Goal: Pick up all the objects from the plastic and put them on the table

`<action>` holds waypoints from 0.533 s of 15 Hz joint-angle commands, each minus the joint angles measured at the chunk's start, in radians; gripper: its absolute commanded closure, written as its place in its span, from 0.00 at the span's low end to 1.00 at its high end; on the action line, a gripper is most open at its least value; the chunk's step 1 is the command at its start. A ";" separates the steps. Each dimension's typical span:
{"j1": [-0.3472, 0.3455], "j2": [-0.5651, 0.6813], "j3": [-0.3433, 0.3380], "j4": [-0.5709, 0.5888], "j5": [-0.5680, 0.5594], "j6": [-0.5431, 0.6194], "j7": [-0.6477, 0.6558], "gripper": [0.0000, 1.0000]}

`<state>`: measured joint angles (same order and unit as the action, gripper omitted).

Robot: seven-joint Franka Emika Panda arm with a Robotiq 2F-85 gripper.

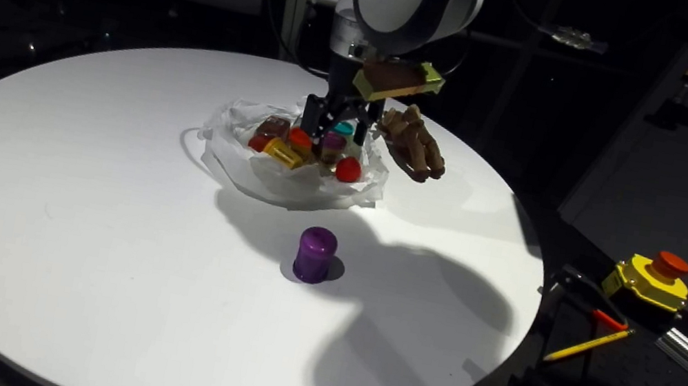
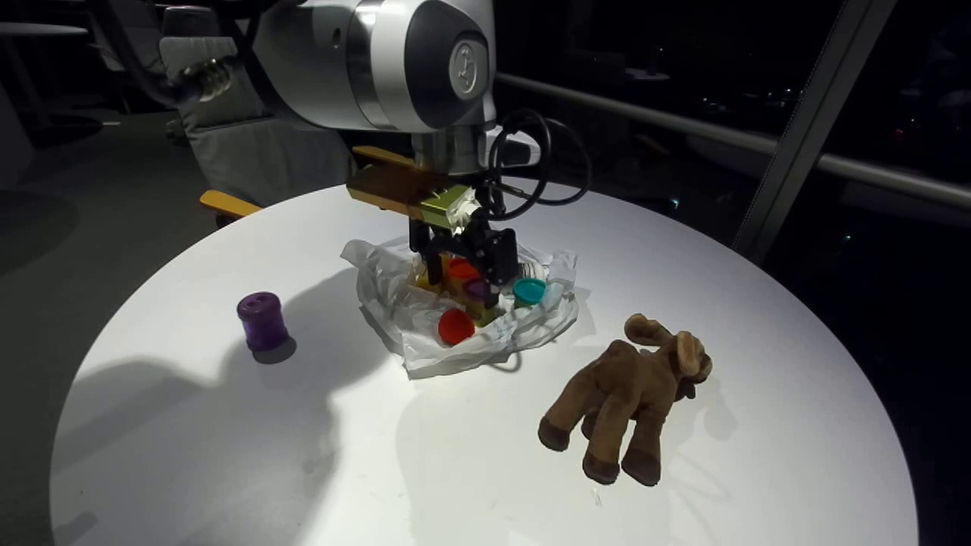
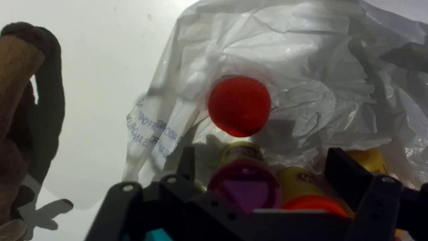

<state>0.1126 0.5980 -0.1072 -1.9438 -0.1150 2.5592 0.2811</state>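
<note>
The plastic [image 3: 301, 50] lies crumpled on the round white table [image 1: 68, 210], holding several of the objects. My gripper [image 3: 262, 164] is open, low over it. Its jaws stand wide around a purple-lidded cup [image 3: 247, 192] and an orange-lidded cup [image 3: 311, 202], gripping neither. Just beyond the fingertips rests a red ball [image 3: 239, 106]. A teal-lidded cup [image 2: 529, 291] and a yellow cup [image 1: 283, 153] are also on the plastic. Directly on the table are a purple canister [image 1: 314, 255], upright, and a brown plush animal [image 2: 626, 390]. The gripper partly covers the cups in both exterior views.
A greenish-brown bar [image 1: 397, 83] is fixed beside the gripper and sticks out sideways. Off the table's edge, a yellow box with a red button [image 1: 654, 280] and a pencil [image 1: 587, 345] lie on a dark surface. A grey chair [image 2: 243, 144] stands behind the table.
</note>
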 commanded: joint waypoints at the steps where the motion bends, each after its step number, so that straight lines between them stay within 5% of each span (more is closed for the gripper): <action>1: 0.013 0.038 -0.022 0.066 -0.028 -0.017 0.001 0.00; 4: 0.012 0.049 -0.028 0.086 -0.032 -0.019 0.000 0.00; 5: 0.008 0.054 -0.026 0.092 -0.030 -0.023 -0.004 0.19; 8: 0.010 0.064 -0.029 0.101 -0.033 -0.024 -0.003 0.42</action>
<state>0.1126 0.6402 -0.1218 -1.8845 -0.1301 2.5576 0.2810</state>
